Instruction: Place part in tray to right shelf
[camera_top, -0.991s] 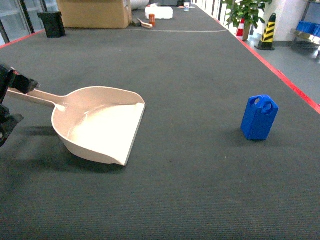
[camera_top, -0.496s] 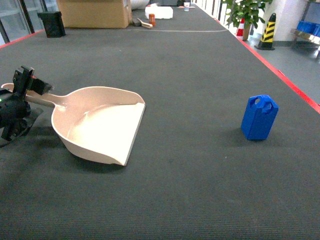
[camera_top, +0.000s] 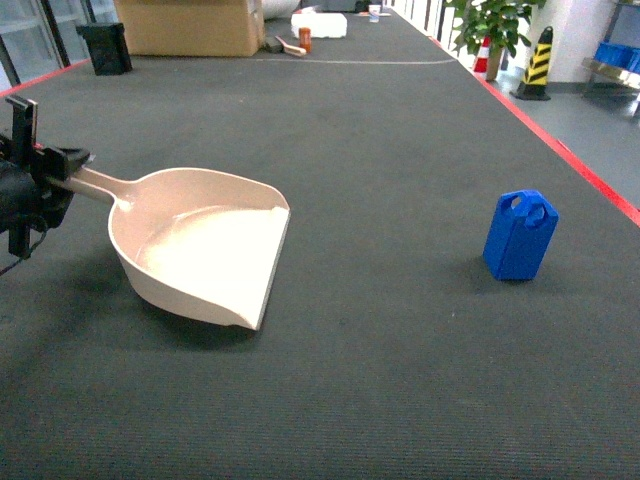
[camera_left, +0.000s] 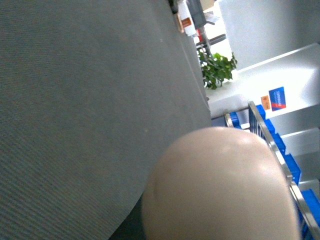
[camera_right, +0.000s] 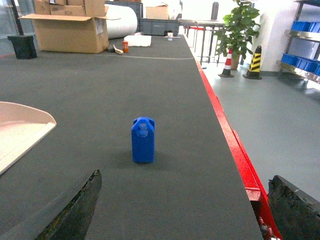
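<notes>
Left gripper sat at the far left edge of the head view, at the outer end of the tray handle. Its black fingers were closed around the handle – grasping the tray. From that grip the handle ran right and slightly toward the camera into the beige scoop, whose flat front lip faced right, toward the part. The scoop appeared slightly raised off the dark mat, though contact under the pan could not be confirmed. Left wrist view showed the rounded beige end of the tray handle, close up and blurred, w/ mat and the room beyond behind it; no fingers visible there.

The blue part stood upright on the mat, well apart from the left gripper, on the far side of the tray from it. Nothing touched it. It was not in the tray.

Right gripper – not seen in head view. In the right wrist view its two dark fingers framed the bottom corners, spread wide and holding nothing. The part stood ahead of that gripper, roughly centred between the fingers but slightly left, clear of both. Tray lip entered at the left, ahead of the left finger.

Cardboard box and black bin were at the far end of the mat, well beyond both grippers.
</notes>
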